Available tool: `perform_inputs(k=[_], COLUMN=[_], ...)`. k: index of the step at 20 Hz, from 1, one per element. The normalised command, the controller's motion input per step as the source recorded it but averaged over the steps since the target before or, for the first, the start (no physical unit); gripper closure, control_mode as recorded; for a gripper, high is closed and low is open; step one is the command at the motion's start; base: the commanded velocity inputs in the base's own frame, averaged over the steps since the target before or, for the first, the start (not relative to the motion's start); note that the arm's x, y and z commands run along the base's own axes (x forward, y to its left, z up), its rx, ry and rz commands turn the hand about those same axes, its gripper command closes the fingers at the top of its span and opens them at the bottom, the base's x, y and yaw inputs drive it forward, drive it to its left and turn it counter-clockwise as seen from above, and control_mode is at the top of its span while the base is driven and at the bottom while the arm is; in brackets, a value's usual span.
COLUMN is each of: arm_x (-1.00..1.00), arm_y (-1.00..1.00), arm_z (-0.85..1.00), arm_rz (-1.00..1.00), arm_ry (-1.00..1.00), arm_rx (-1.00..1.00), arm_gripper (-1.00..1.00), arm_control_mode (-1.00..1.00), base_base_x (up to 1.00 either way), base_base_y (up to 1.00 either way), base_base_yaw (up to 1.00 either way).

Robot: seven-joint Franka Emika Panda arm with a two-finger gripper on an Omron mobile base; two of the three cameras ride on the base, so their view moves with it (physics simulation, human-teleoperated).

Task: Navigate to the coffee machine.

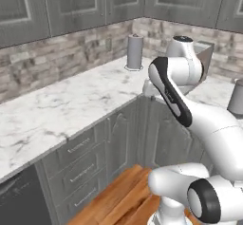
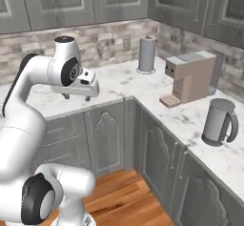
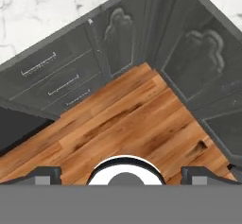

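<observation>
The coffee machine is a tan-beige box with a grey top and a small projecting base. It stands on the right arm of the L-shaped marble counter, near the corner. In the left base view only its upper corner peeks out from behind my arm. My gripper hangs in front of the counter's inner corner, pointing down, well left of the machine. In the hand view its fingertips stand wide apart over the wooden floor; the gripper is open and holds nothing.
A grey cylindrical roll stands upright in the counter corner by the stone backsplash. A grey kettle sits on the counter to the right of the machine. Grey base cabinets and drawers line the floor; upper cabinets hang above.
</observation>
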Motion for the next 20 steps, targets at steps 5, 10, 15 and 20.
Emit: perform_inputs(k=[5,10,15,20], arm_x=[0.00,0.00,0.00,0.00], arm_y=[0.00,0.00,0.00,0.00], arm_z=[0.00,0.00,0.00,0.00], arm_rz=[0.00,0.00,0.00,0.00], arm_ry=[0.00,0.00,0.00,0.00], arm_rx=[0.00,0.00,0.00,0.00], arm_gripper=[-1.00,-1.00,-1.00,-1.00], arm_control_mode=[1.00,1.00,1.00,1.00], base_base_x=[0.98,0.65,0.30,0.34], base_base_y=[0.37,0.36,0.03,0.00], base_base_yaw=[-0.60,-0.54,-0.59,-0.63])
